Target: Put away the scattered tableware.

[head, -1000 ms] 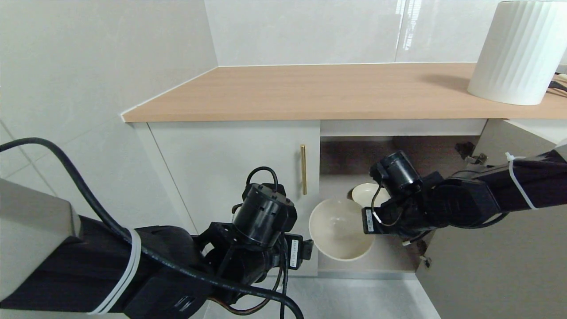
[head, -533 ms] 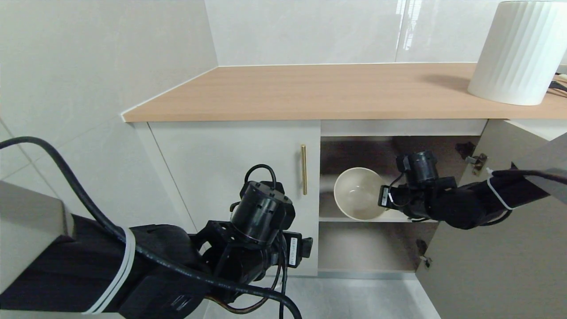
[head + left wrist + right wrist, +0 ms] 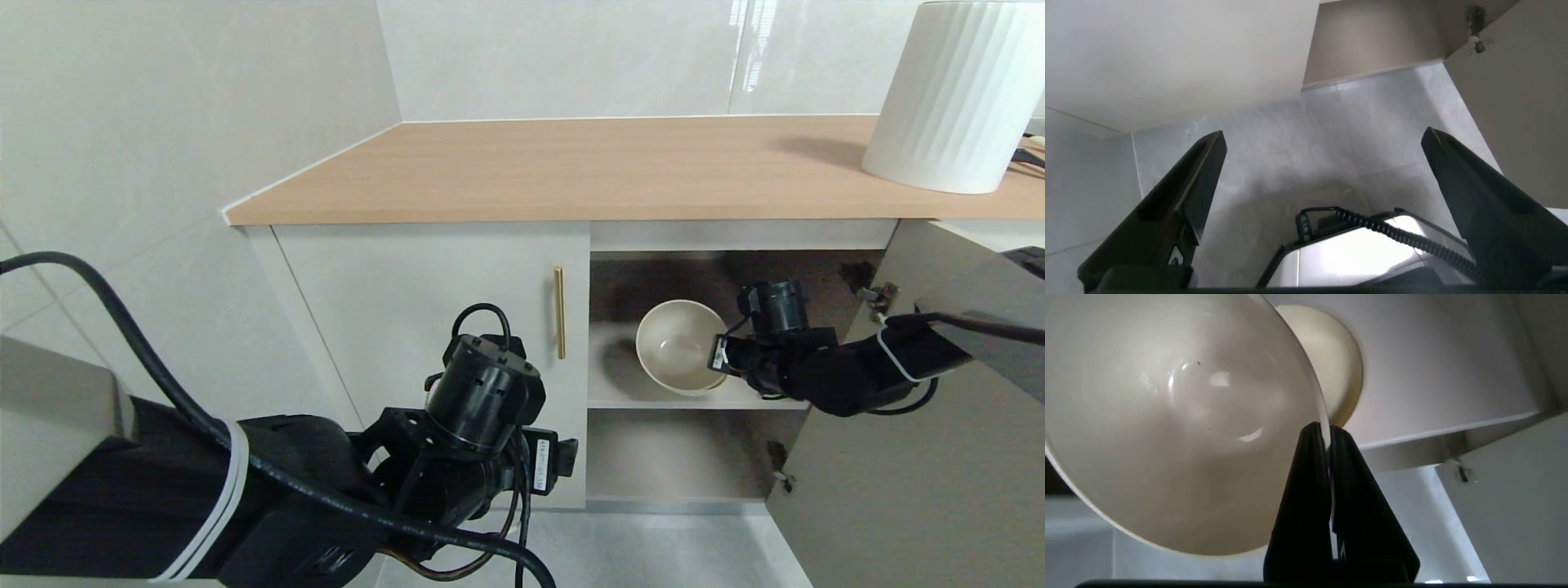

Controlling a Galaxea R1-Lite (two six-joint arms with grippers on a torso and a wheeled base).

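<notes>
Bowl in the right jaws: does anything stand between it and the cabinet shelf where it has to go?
Nothing blocks the opening: the cabinet door stands open, and the bowl is at the front of the shelf. A cream dish lies on that shelf beyond it and the bowl can go on top of it.

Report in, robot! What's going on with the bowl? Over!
Right gripper: jaws shut on bowl rim. Bowl tilted, at upper shelf. Left gripper open, empty, low. Second dish just behind bowl.
</notes>
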